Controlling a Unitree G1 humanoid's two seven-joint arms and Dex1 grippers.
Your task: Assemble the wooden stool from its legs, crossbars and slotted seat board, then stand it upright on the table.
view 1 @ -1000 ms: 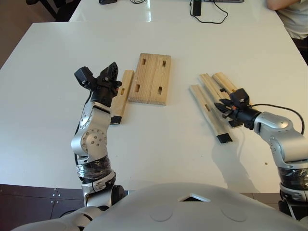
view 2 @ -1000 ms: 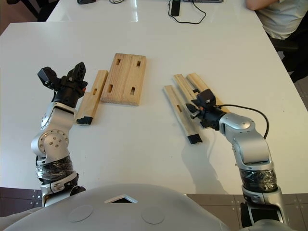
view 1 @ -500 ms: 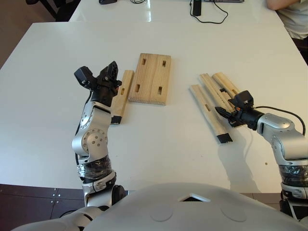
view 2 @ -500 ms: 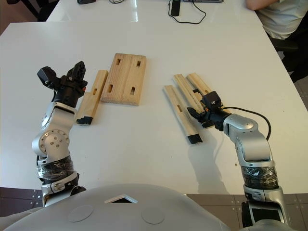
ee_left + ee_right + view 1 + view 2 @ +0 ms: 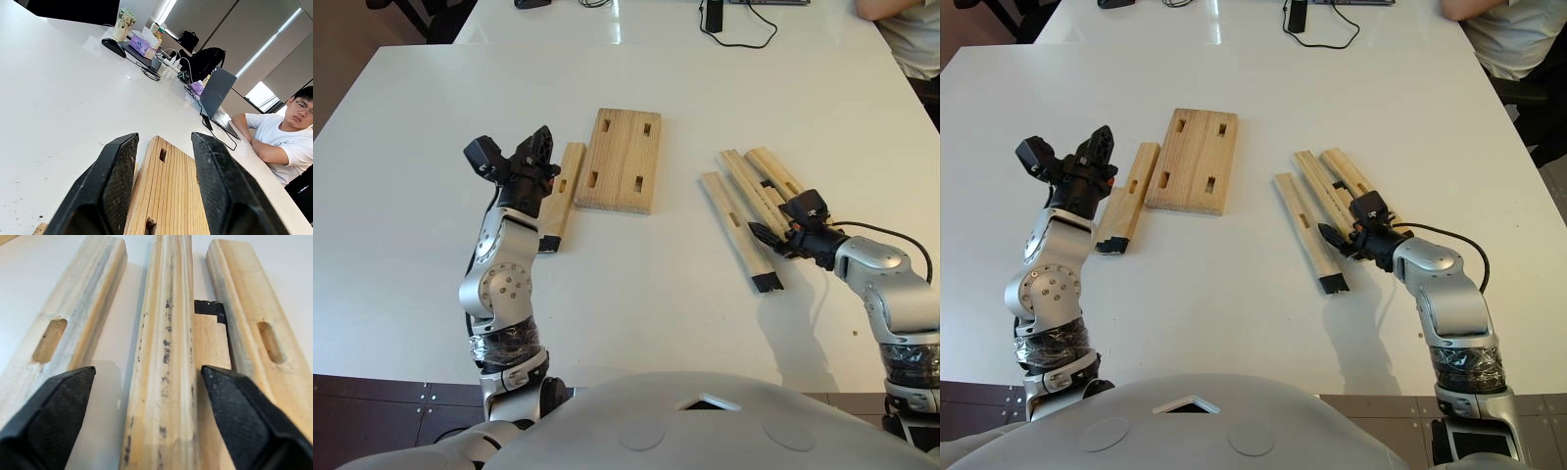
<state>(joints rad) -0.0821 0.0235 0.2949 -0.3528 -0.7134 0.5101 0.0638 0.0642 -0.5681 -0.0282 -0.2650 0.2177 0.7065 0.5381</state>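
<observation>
Right gripper (image 5: 759, 235) is lowering over the three legs (image 5: 749, 201) lying right of the seat board (image 5: 620, 160), fingers spread astride the middle one. Left gripper (image 5: 536, 147) is hovering left of the board, fingers spread. Leg pickup appears pending: lower, then close.

White tables (image 5: 431, 117), bright windows (image 5: 261, 95) behind.

Both head views look forward and down over the table (image 5: 724, 88), sharing the seat board (image 5: 619, 159) and legs (image 5: 732, 220), while the wrist cameras sit low and close (left along the seat board, right just above the legs).
</observation>
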